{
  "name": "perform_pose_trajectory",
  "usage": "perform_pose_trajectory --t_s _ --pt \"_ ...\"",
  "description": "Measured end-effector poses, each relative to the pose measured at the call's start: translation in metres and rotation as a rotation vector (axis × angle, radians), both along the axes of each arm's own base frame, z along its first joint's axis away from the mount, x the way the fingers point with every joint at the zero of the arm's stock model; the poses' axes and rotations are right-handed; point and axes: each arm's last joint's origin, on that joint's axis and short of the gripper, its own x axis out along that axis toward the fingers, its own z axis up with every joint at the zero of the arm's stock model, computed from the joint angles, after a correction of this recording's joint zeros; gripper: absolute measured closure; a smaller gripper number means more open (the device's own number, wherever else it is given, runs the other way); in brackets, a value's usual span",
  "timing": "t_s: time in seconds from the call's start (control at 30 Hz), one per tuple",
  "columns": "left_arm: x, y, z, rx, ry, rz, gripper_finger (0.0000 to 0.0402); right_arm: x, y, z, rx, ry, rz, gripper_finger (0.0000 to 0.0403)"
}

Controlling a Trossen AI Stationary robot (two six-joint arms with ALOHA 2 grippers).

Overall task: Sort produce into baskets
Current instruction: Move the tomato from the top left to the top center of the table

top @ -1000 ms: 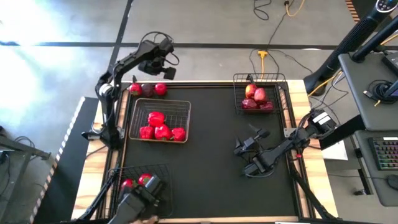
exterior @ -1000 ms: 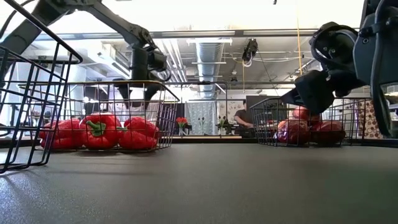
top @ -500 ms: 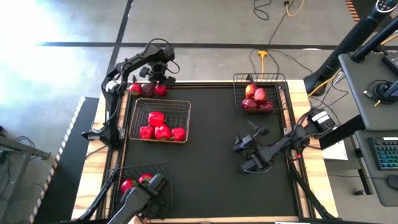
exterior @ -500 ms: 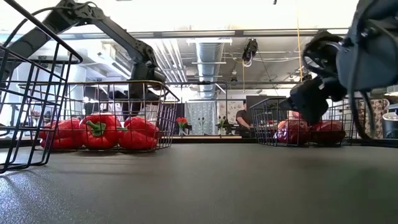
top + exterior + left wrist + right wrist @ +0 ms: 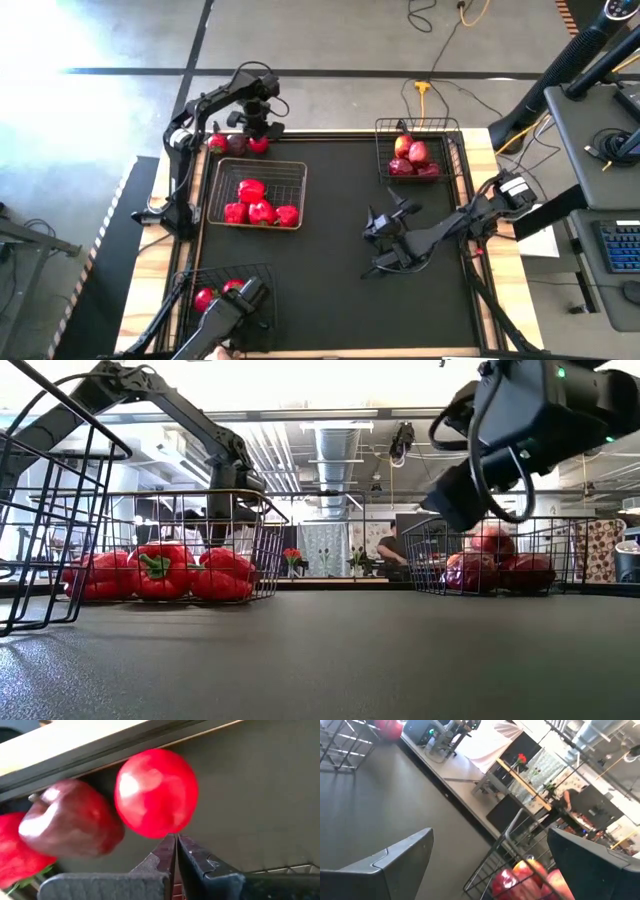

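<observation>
Three loose pieces of produce lie in a row at the table's far left edge: a bright red round fruit [image 5: 258, 146] [image 5: 156, 792], a dark maroon apple [image 5: 238, 145] [image 5: 70, 820] and another red piece [image 5: 217, 143]. My left gripper [image 5: 258, 130] [image 5: 176, 842] points down beside the bright red fruit, shut with nothing between its fingers. My right gripper [image 5: 372, 243] [image 5: 489, 834] hangs open over the middle of the table, level and pointing left. The three baskets hold red peppers [image 5: 255, 195], apples [image 5: 415, 152] and tomatoes [image 5: 222, 293]. My left gripper has its shut fingertips [image 5: 172, 840] at the edge of the bright red fruit [image 5: 165, 831], coming from above and pointing down. The fruit rests on the table against the maroon apple. Whether the tips touch it, I cannot tell.
The pepper basket [image 5: 170, 550] stands just on the near side of the loose row. The apple basket [image 5: 500, 560] is at the far right, the tomato basket's wire [image 5: 40, 510] at the near left. A wooden rim [image 5: 300, 132] borders the black mat.
My left gripper has come down from above the table's far edge to the row of loose produce and has shut. My right gripper has moved toward the table's left and a little up, rolling about its own axis, and stays open.
</observation>
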Motion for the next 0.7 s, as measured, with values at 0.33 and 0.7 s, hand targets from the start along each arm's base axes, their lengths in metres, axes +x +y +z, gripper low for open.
perform_pose_trajectory --t_s 0.33,0.7 --pt "0.003 0.004 0.017 0.080 0.033 -0.039 0.0401 0.008 -0.001 0.009 -0.039 -0.019 -0.012 0.0019" --pt "-0.009 0.023 0.008 0.124 0.106 0.162 0.0401 0.005 -0.003 0.005 -0.032 -0.008 -0.015 0.0019"
